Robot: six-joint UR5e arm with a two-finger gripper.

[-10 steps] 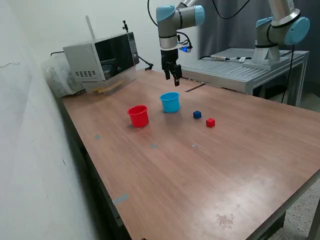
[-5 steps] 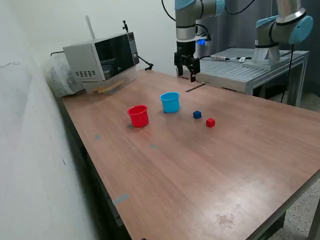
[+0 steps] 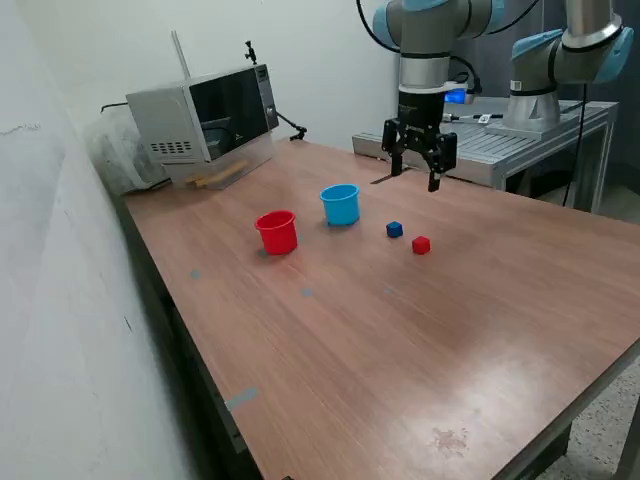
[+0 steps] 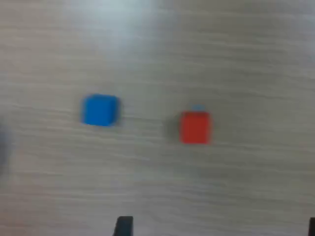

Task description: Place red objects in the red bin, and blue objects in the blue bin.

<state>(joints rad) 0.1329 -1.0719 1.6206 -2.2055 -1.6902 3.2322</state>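
Note:
A small red cube (image 3: 421, 245) and a small dark blue cube (image 3: 394, 229) lie on the wooden table, close together. The wrist view shows both from above: blue cube (image 4: 100, 110), red cube (image 4: 195, 127). The red bin (image 3: 277, 232) and the light blue bin (image 3: 341, 204) stand upright toward the exterior view's left of the cubes. My gripper (image 3: 417, 172) hangs in the air above and behind the cubes, open, with nothing between its fingers. Its fingertips (image 4: 123, 227) just show in the wrist view.
A microwave (image 3: 205, 122) sits at the table's back on the exterior view's left. A second robot arm (image 3: 560, 60) stands on a metal bench (image 3: 480, 140) behind the table. The table edge (image 3: 560, 420) runs along the exterior view's right.
My gripper has travelled from above the blue bin toward the exterior view's right and now hangs over the cubes. The cubes and both bins have stayed put.

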